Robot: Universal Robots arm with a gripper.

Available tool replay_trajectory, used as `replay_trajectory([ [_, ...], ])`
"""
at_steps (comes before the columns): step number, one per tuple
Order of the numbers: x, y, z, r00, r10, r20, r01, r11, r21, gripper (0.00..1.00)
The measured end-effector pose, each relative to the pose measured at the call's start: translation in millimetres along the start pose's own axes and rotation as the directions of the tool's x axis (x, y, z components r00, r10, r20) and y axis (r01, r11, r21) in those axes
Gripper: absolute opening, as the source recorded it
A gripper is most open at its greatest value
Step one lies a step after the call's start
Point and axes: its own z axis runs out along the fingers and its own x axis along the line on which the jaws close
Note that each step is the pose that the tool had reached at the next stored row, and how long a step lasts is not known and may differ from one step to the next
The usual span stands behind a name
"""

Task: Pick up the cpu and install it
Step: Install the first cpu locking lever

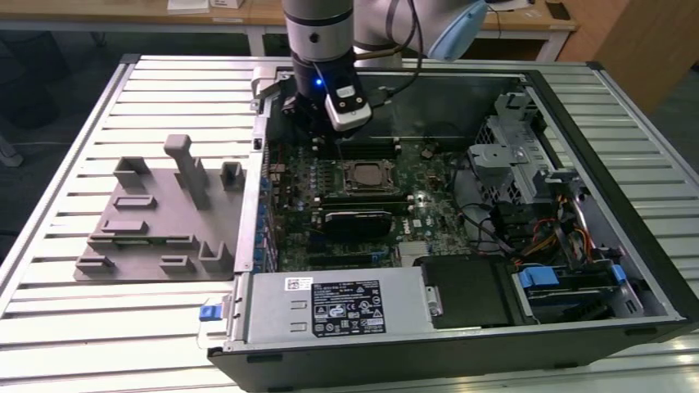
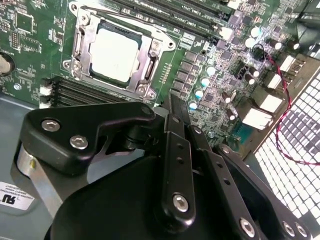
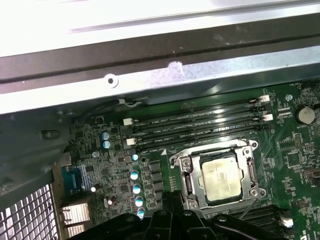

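Jaws closed on nothing, poised over the circuit board (image 2: pixel 30 30) just beside the socket frame (image 2: pixel 146 50). The cpu (image 2: pixel 114 52) lies flat inside that frame, within the computer case (image 1: pixel 437 364) on the counter (image 1: pixel 65 327). Risk: an unlatched chip may shift; low travel could strike the nearby capacitors (image 3: pixel 135 175) or memory slots (image 3: pixel 200 122).

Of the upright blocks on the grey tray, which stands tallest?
The narrow post with a wider cap; every other block on the tray is clearly shorter.
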Motion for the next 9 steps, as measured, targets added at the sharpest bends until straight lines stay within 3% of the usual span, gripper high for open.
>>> replay_trajectory([
  [5,2.8,-0.5,0.8,1.0000,0.001,-0.0021,-0.001,0.9999,-0.0111,0.11],
  [8,4.1,-0.8,1.4,1.0000,0.002,-0.0057,-0.002,0.9995,-0.0305,0.11],
  [9,4.5,-0.9,1.5,1.0000,0.003,-0.0080,-0.003,0.9991,-0.0422,0.11],
])
